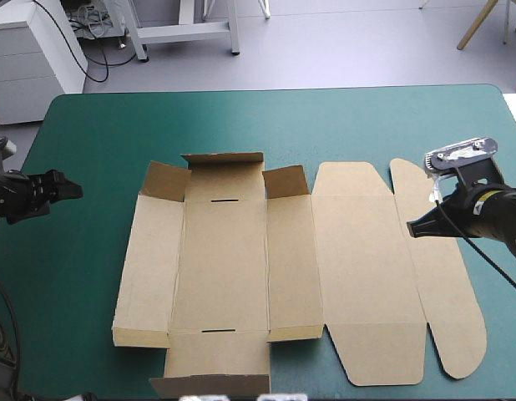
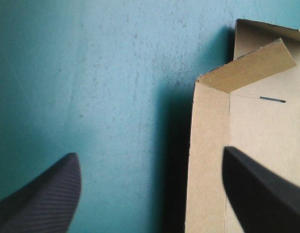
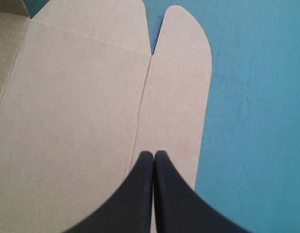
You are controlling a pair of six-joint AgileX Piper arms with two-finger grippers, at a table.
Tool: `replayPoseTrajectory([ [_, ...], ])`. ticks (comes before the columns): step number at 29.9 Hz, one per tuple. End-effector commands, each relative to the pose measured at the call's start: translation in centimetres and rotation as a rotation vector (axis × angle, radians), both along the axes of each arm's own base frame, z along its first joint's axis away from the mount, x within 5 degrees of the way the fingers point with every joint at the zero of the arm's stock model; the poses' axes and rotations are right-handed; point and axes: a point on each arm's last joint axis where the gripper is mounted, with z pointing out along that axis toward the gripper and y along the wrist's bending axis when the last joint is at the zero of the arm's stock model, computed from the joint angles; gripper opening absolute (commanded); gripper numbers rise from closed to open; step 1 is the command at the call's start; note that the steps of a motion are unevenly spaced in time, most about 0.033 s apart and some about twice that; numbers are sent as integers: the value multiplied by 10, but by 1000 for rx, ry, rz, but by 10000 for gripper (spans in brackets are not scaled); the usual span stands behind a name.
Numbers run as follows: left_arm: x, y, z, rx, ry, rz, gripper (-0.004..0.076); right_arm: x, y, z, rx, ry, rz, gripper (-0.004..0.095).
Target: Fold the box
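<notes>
The brown box [image 1: 225,259] lies as a cut sheet at the table's middle. Its tray part is on the left with low walls and corner flaps partly raised; the lid panel [image 1: 366,276] and a rounded tuck flap [image 1: 446,292] lie flat on the right. My left gripper [image 1: 70,190] hovers open near the table's left edge, apart from the box. In the left wrist view this gripper [image 2: 150,194] faces the box's left wall and a corner flap [image 2: 249,68]. My right gripper [image 1: 412,227] is shut and empty, its tip [image 3: 154,156] over the crease between lid and tuck flap [image 3: 181,73].
A strip of teal-green cover [image 1: 99,217] separates the left gripper from the box's left wall. The box's near flap [image 1: 209,386] reaches the table's front edge. More cover [image 1: 325,125] shows beyond the box toward the far edge.
</notes>
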Motion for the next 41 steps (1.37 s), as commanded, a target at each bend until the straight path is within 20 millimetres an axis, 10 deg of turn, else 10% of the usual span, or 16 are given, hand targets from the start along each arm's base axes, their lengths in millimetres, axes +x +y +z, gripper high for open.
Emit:
replayPoseTrajectory([
  [1,-8,-8,16,-26,-6,-28,734,-3,-2,14,-2,-96,2,-19],
  [22,-54,-79,-113,-243,350,-218,733,-3,-2,14,-13,-94,14,-19],
  [41,-58,-133,-126,-290,373,-365,733,-3,-3,14,-13,-92,13,-19],
])
